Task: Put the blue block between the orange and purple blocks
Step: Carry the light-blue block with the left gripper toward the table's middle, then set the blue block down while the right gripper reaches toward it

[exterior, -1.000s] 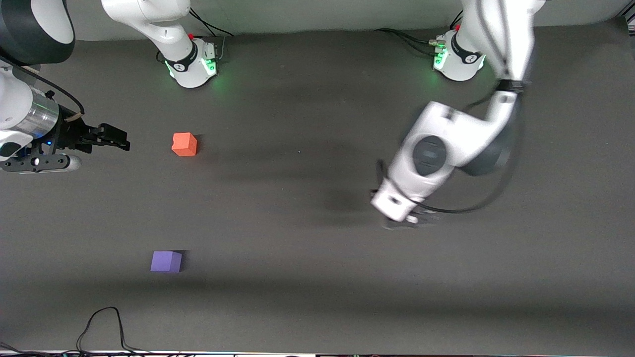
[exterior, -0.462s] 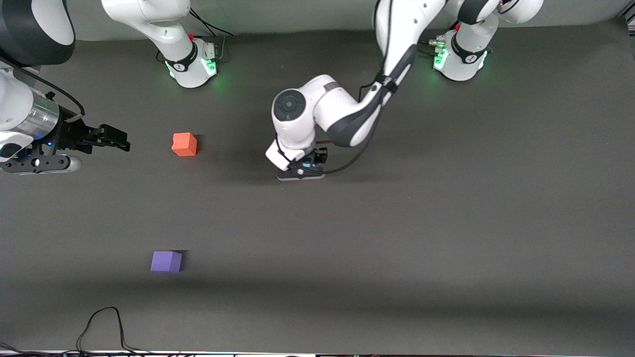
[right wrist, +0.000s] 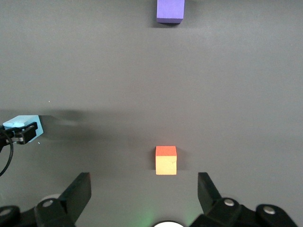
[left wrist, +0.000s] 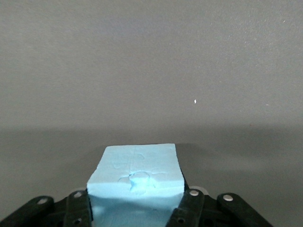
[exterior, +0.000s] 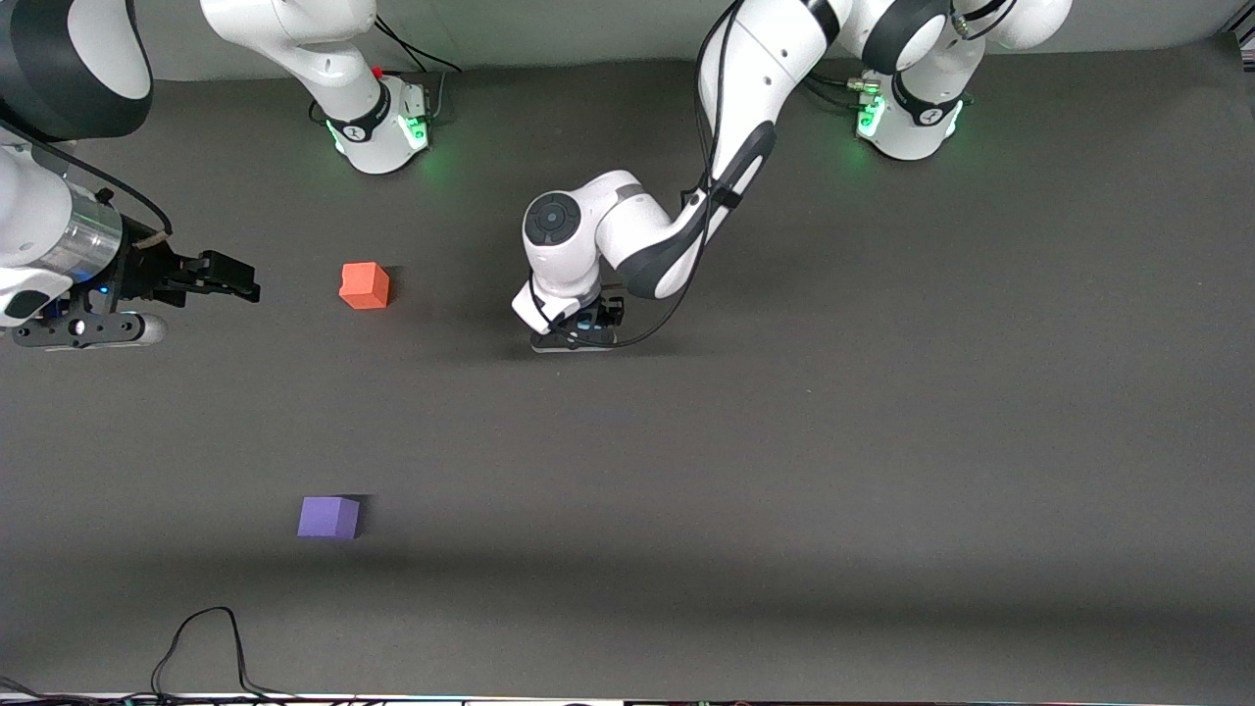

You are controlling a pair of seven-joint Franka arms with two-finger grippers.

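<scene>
We are carrying the blue block (left wrist: 136, 176), clamped in the left gripper (exterior: 586, 328), which has swept across the table (exterior: 882, 490) toward the orange block (exterior: 364, 285); the purple block (exterior: 328, 517) lies nearer the camera. The right gripper (exterior: 235, 278) is waiting, jaws spread.

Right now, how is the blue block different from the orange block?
The blue block is light blue; the orange block is bright orange-red. The blue block is gripped in the left gripper, while the orange block sits free on the table with nothing touching it. Both are small cubes of about the same size.
</scene>
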